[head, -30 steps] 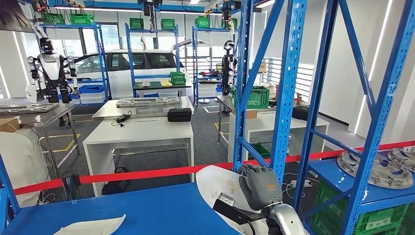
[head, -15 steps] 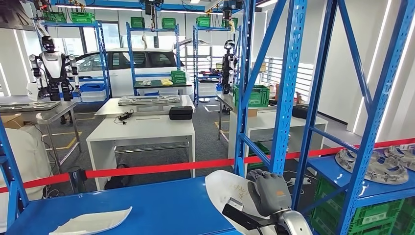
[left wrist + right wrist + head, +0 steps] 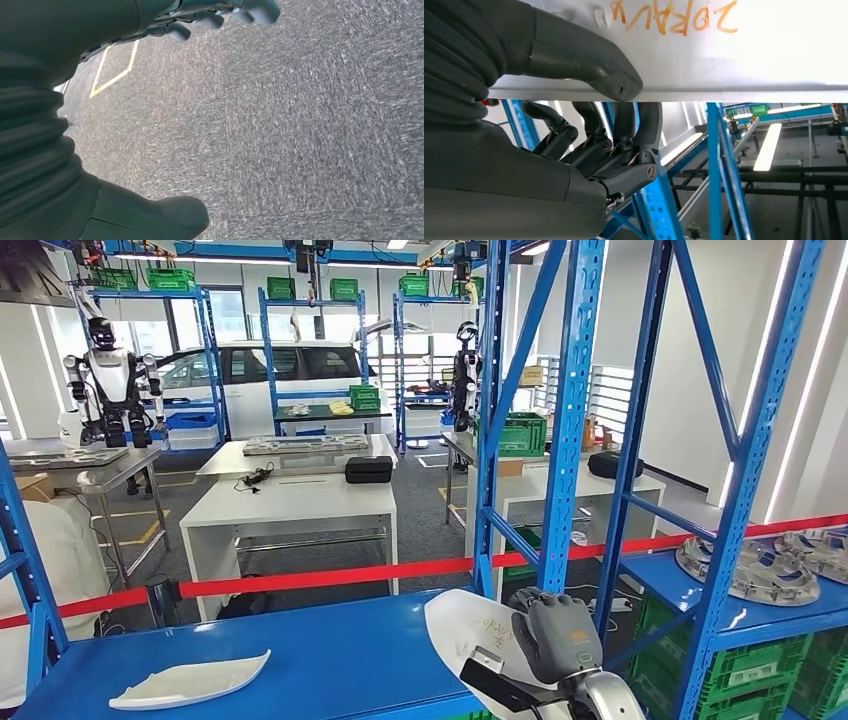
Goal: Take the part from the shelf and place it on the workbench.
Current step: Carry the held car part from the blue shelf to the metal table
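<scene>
Right robot hand (image 3: 557, 636) gripping white part (image 3: 462, 623)

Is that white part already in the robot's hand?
Yes. The right hand grips the white part, thumb pressed on its surface.

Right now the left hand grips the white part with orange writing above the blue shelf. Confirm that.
Not quite: the right hand grips the white part, thumb and fingers on opposite faces, as the right wrist view shows. The left hand hangs over grey floor. The rest stands.
</scene>
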Controlling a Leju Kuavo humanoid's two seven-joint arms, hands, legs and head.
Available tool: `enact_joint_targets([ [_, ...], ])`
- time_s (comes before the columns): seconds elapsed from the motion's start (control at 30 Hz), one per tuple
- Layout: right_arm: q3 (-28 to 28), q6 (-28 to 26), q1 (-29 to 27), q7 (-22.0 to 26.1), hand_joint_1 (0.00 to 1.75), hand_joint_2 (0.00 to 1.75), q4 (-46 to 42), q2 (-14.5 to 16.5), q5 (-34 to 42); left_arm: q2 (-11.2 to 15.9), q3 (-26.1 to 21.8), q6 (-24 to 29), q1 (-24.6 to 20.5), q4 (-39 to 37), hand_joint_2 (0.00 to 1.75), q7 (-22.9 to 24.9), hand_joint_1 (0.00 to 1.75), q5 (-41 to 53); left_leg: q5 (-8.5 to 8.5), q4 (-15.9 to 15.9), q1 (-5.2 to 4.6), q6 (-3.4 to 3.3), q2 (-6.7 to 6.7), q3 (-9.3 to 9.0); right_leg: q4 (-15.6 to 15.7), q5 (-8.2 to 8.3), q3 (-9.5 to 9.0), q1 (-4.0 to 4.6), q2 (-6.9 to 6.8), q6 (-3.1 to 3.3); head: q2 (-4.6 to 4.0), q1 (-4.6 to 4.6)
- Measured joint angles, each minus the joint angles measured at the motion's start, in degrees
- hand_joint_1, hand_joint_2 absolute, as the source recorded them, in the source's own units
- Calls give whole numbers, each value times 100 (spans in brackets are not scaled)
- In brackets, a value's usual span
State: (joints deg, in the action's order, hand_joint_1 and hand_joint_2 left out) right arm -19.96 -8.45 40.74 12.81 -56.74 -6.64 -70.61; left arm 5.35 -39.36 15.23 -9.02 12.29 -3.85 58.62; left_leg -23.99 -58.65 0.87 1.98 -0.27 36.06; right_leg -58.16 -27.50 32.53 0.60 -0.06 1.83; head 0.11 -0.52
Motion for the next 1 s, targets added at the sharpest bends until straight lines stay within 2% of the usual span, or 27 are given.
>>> enact_joint_targets([
  [0.03,1,-3,-1,0,175,175,-3,-2,-3,4,0,0,-1,0,175,10,0,10,-82,-86,0,29,0,48,29,47,17,-17,-5,39,0,2],
  [0.07,1,-8,-3,-1,175,175,-5,-3,-4,13,0,-1,-3,1,175,20,0,20,-241,-290,0,54,2,137,55,93,40,-37,-10,71,0,7],
  [0.13,2,-13,-20,-2,175,175,-9,-3,-7,19,0,-1,-6,-1,175,32,0,41,-698,-1017,7,97,5,408,62,155,115,-44,-11,108,0,17],
  [0.17,2,-14,-37,-2,175,175,-9,-3,-7,21,0,-2,-7,-2,175,34,0,51,-865,-1357,8,114,6,516,58,183,157,-41,-11,112,0,19],
  [0.2,2,-14,-56,-1,175,175,-9,-3,-8,21,0,-2,-6,-5,175,36,0,57,-939,-1546,8,122,6,549,53,209,197,-37,-10,110,0,19],
  [0.23,2,-14,-71,-1,175,175,-9,-3,-8,21,0,-4,-6,-7,175,36,0,62,-902,-1503,8,121,6,469,44,234,233,-35,-10,104,0,20],
  [0.27,3,-15,-79,-1,175,175,-9,-4,-9,23,0,-7,-8,-5,175,36,0,68,-778,-1229,8,114,7,269,29,255,265,-35,-9,93,0,20],
  [0.33,11,-16,-80,-2,175,175,-17,-10,-10,28,0,-13,-23,-1,175,36,0,91,-537,-419,-4,75,12,-247,-14,284,320,-27,-12,58,0,21],
  [0.37,17,-17,-77,-2,175,175,-23,-15,-10,29,0,-16,-34,2,175,36,0,104,-473,-130,-14,41,12,-416,-33,299,344,-19,-13,32,0,20],
  [0.4,23,-17,-75,0,175,175,-29,-18,-11,29,0,-17,-43,2,175,36,0,118,-458,5,-25,5,10,-485,-44,319,365,-12,-15,2,0,19],
  [0.5,36,-19,-74,4,175,175,-33,-32,-14,21,0,-27,-59,1,175,38,0,151,-387,29,-22,-111,10,-439,-48,370,407,-15,-10,-100,0,16],
  [0.53,41,-19,-72,4,175,175,-33,-39,-14,16,0,-33,-69,1,175,40,0,161,-350,42,-11,-149,13,-420,-111,310,440,-18,-4,-133,0,12],
  [0.57,47,-19,-68,4,175,175,-33,-50,-14,12,0,-41,-82,1,175,43,0,170,-311,57,2,-185,18,-394,-275,176,511,-23,1,-162,0,8],
  [0.6,51,-18,-68,4,175,175,-33,-57,-14,9,0,-48,-94,2,175,48,0,181,-277,60,8,-208,21,-358,-573,-33,631,-38,6,-191,0,3],
  [0.67,52,-14,-77,4,175,175,-32,-65,-14,4,0,-61,-105,2,175,63,0,197,-218,47,8,-231,25,-265,-1310,-444,911,-62,7,-235,-1,-3],
  [0.7,52,-12,-84,4,175,175,-31,-66,-14,2,0,-66,-107,2,175,71,0,206,-191,34,8,-229,26,-215,-1547,-540,980,-74,7,-250,-1,-3],
  [0.73,52,-12,-87,4,175,175,-30,-68,-14,-2,0,-66,-108,2,175,77,0,215,-166,19,8,-222,27,-167,-1558,-521,937,-85,6,-255,-1,-4],
  [0.77,53,-13,-86,5,175,175,-29,-69,-14,-5,0,-66,-108,2,175,80,0,223,-145,2,8,-211,26,-125,-1363,-420,785,-94,5,-252,0,-5],
  [0.83,54,-19,-72,6,175,175,-29,-70,-15,-14,0,-66,-113,2,175,81,0,240,-111,-32,3,-173,24,-64,-606,-181,295,-96,6,-220,0,-5],
  [0.87,55,-23,-64,7,175,175,-30,-69,-17,-15,0,-66,-118,2,175,81,0,246,-93,-43,-2,-144,22,-44,-308,-111,122,-85,8,-197,0,-4],
  [0.9,55,-27,-56,6,175,175,-31,-69,-19,-16,0,-66,-124,2,175,80,0,250,-73,-45,-6,-109,21,-31,-126,-83,26,-70,11,-171,0,-1],
  [1.0,62,-32,-50,4,175,175,-31,-69,-29,-18,0,-66,-132,2,175,79,0,254,-10,-16,6,8,20,-6,-53,-12,52,-51,9,-69,0,2],
])
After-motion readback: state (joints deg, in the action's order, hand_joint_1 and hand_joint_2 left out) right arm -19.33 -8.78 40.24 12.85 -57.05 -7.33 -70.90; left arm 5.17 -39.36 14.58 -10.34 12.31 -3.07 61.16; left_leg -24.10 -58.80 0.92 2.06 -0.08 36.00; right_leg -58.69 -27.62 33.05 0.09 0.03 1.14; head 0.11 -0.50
